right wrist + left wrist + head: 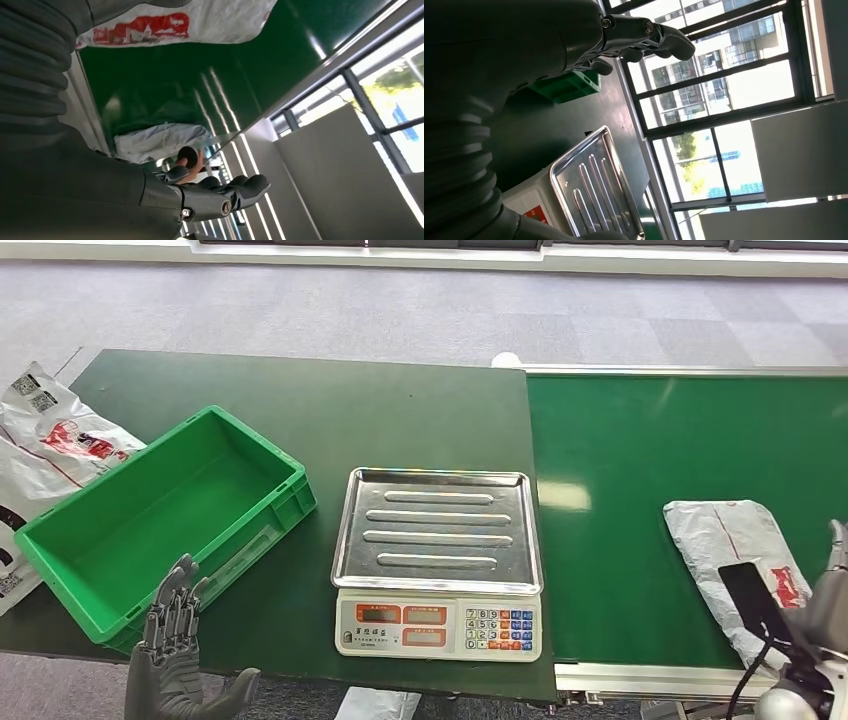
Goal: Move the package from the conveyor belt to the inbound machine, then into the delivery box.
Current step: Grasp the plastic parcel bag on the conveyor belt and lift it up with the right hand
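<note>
Grey carpet runs behind the dark green table [300, 400], with the belt [690, 440] on its right side. I see the package [735, 565] lying flat on the belt near the front rail, long axis running from front to back, tilted a little. My right hand [825, 605] sits just beside its near right corner, fingers loose and holding nothing, so that arm is the nearer one. My left hand [175, 640] hovers by the bin [160, 530], fingers spread, empty. I judge the scale [440, 560] comes next, well left of the package
</note>
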{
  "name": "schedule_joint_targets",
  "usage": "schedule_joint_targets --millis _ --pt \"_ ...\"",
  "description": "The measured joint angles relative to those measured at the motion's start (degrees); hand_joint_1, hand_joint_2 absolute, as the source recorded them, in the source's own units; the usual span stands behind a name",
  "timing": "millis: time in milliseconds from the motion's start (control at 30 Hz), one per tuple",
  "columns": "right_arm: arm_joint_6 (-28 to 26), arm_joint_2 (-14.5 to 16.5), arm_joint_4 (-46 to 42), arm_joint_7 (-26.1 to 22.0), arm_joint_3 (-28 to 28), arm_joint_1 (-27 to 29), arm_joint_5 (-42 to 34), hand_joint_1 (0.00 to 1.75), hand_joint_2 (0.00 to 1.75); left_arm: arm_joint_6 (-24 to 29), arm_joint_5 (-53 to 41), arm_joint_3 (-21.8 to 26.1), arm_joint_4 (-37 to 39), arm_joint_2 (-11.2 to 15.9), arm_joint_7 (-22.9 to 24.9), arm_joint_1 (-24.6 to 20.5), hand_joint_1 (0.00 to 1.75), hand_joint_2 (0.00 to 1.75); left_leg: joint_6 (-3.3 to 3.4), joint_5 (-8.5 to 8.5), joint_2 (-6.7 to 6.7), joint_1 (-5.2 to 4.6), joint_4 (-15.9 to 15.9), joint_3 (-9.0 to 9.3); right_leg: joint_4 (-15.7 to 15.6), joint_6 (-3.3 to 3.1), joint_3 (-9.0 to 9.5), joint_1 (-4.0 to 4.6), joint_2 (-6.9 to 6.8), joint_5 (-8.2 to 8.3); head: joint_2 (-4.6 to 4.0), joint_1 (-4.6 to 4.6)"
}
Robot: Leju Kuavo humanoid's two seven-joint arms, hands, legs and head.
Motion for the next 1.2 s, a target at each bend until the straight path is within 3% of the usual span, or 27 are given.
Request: schedule_joint_targets --millis 133,400,633,833,867,967,1000,1200 --pt "3.47 -1.43 10.56 3.71 -1.48 -6.20 1.54 0.00 1.75 -1.01 0.34 0.00 0.84 -0.12 0.49 -0.71 0.00 1.75 0.02 0.04 -0.19 0.00 0.01 0.01 0.01 0.01 0.09 0.02 -0.16 0.01 0.00 0.00" --pt "7.64 -1.95 20.69 4.82 -2.22 -9.67 1.27 0.00 1.75 -1.70 0.54 0.00 2.28 -0.12 0.65 -1.75 0.00 1.75 0.01 0.03 -0.22 0.01 -0.03 -0.16 0.04 -0.02 -0.05 0.03 -0.16 -0.04 0.00 0.00" --pt "29.04 -1.91 35.34 6.75 -1.40 -15.27 -1.89 0.00 1.75 -4.56 1.07 0.00 3.99 -0.03 0.67 -4.15 0.00 1.75 0.03 0.05 -0.26 0.01 -0.02 -0.14 0.03 -0.01 0.00 0.02 -0.26 -0.04 0.00 0.01" --pt "39.04 -2.81 47.54 8.74 1.03 -21.80 -3.71 0.00 1.75 -5.88 1.06 0.13 5.52 0.14 0.66 -6.18 0.00 1.75 -0.04 -0.10 -0.03 0.35 -0.03 0.49 -0.33 -0.05 0.67 0.42 0.00 -0.05 0.00 -0.01" --pt "39.91 -2.97 48.66 9.03 1.54 -22.78 -3.71 0.11 1.75 -5.81 1.06 0.25 5.59 0.16 0.68 -6.23 0.00 1.75 -0.04 -0.12 -0.01 0.44 -0.03 0.55 -0.41 -0.06 0.78 0.48 0.00 -0.04 0.00 -0.01" --pt "42.16 -3.19 51.51 9.27 3.52 -25.53 -3.41 1.42 1.75 -4.89 1.19 0.82 5.60 0.28 0.64 -6.11 0.00 1.75 0.00 -0.16 0.07 0.59 -0.03 0.47 -0.60 -0.14 1.03 0.57 0.04 -0.03 0.00 0.00" --pt "42.52 -3.18 52.18 9.22 4.23 -26.29 -3.20 1.75 1.75 -4.34 1.32 1.05 5.54 0.39 0.56 -5.96 0.00 1.75 0.03 -0.20 0.11 0.59 -0.03 0.43 -0.66 -0.19 1.12 0.58 0.07 -0.06 0.00 0.00" --pt "41.65 -3.01 54.09 9.53 7.92 -29.77 -2.28 1.75 1.75 -1.64 2.09 1.79 3.78 1.29 0.12 -3.54 0.00 1.75 0.15 -0.32 0.31 0.57 0.01 0.51 -0.79 -0.01 1.41 0.56 0.24 0.09 0.00 0.00"
